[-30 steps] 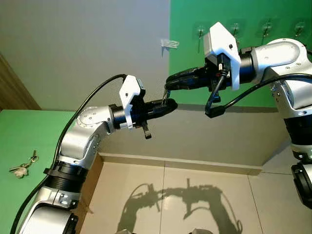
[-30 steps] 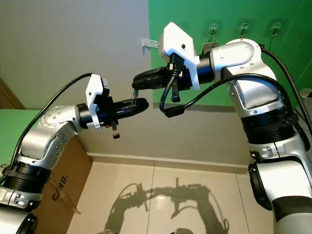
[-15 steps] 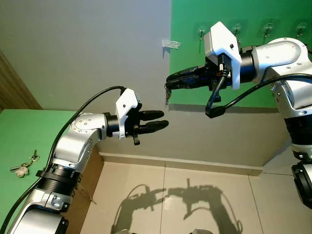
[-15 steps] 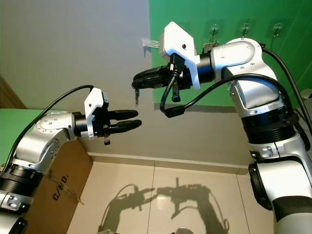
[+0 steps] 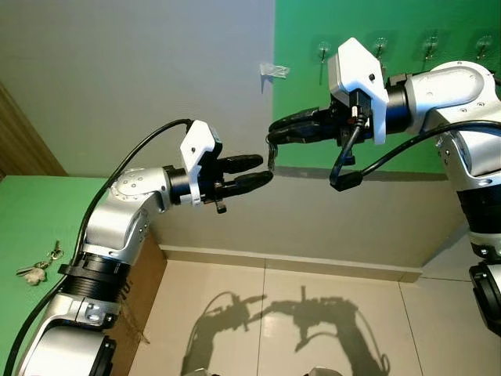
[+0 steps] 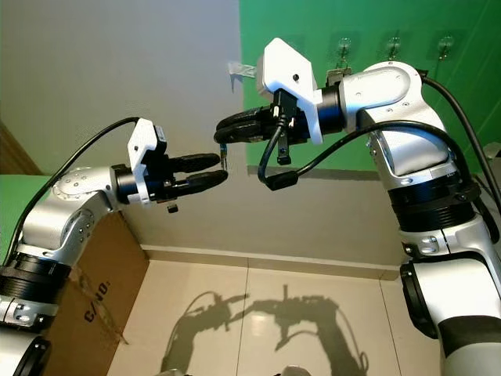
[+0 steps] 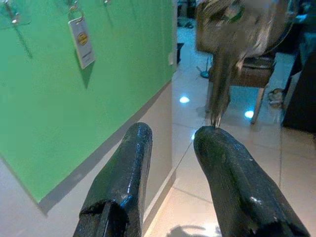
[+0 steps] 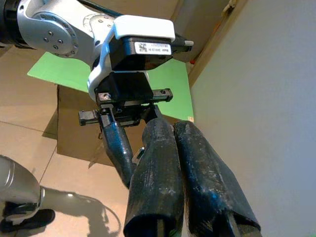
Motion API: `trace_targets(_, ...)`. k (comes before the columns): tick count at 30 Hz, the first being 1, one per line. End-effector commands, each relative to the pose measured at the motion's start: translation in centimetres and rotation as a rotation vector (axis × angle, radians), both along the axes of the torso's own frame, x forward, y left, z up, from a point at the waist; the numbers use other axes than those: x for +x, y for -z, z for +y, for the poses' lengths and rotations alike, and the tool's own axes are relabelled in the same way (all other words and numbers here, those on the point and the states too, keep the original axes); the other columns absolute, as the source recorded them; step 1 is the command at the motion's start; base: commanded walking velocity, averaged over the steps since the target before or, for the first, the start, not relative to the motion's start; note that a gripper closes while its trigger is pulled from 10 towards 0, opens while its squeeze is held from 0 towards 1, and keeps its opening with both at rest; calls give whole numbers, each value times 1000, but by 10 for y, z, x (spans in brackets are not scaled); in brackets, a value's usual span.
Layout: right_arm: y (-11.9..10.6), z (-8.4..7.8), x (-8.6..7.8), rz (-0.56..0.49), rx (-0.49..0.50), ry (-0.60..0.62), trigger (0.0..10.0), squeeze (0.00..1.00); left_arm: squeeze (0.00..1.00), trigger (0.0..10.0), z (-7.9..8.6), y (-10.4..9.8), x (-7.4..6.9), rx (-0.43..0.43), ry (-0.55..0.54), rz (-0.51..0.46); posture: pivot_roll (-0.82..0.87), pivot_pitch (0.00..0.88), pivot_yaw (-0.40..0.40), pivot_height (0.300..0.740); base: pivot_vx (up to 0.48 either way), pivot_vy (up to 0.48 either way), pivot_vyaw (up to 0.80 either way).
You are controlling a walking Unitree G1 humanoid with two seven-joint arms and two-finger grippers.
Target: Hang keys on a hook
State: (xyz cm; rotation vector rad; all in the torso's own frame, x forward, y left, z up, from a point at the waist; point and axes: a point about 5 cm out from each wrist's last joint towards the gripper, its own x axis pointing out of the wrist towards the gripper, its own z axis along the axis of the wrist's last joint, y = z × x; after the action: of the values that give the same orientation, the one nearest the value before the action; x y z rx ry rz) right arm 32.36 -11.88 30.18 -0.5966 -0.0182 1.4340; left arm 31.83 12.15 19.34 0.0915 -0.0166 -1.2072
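Keys: a bunch of keys on a ring hangs from the tips of the right gripper (image 5: 274, 135), in mid-air in front of the wall, where grey paint meets green.
Right gripper: fingers pressed together, pinching the key ring.
Left gripper: the left gripper (image 5: 264, 171) has its fingers parted; a key's blade tip sits just at one fingertip (image 7: 212, 136), not clamped.
Hooks: a row of clear hooks (image 5: 323, 52) on the green wall, above and behind the right arm, well apart from the keys.
Other keys: a bunch (image 5: 35, 269) lies on the green surface, low at the left.
Advice: judged a handover or regrip; centre the keys between the left fingers before closing, so the ring stays free for a hook.
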Motion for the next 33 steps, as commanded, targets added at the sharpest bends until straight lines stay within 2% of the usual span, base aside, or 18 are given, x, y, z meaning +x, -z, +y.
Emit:
trace_targets(1, 2, 0, -1, -4, -12, -7, 0, 0, 0, 10000, -2, -9, -1, -7, 16, -26, -276, 0, 93, 740, 0, 0, 0)
trace_targets(9, 8, 1, 1, 10, -2, 3, 0, 0, 0, 10000, -6, -13, -6, -33, 44, -17, -273, 0, 96, 740, 0, 0, 0)
trace_targets(13, 12, 1, 2, 35, 49, 26, 0, 0, 0, 10000, -5, -15, -8, -35, 44, -16, -267, 0, 92, 740, 0, 0, 0)
trace_targets(18, 29, 4, -1, 87, 130, 57, 0, 0, 0, 10000, 2, -7, -10, -4, 30, 7, -252, 0, 90, 740, 0, 0, 0)
trace_targets(24, 45, 6, 1, 125, 180, 102, 0, 0, 0, 10000, 8, -1, -11, 15, 6, 30, -246, 0, 97, 740, 0, 0, 0)
trace_targets(33, 64, -4, 4, 144, 169, 159, 0, 0, 0, 10000, 21, 4, -13, 34, -26, 51, -247, 7, 101, 740, 0, 0, 0)
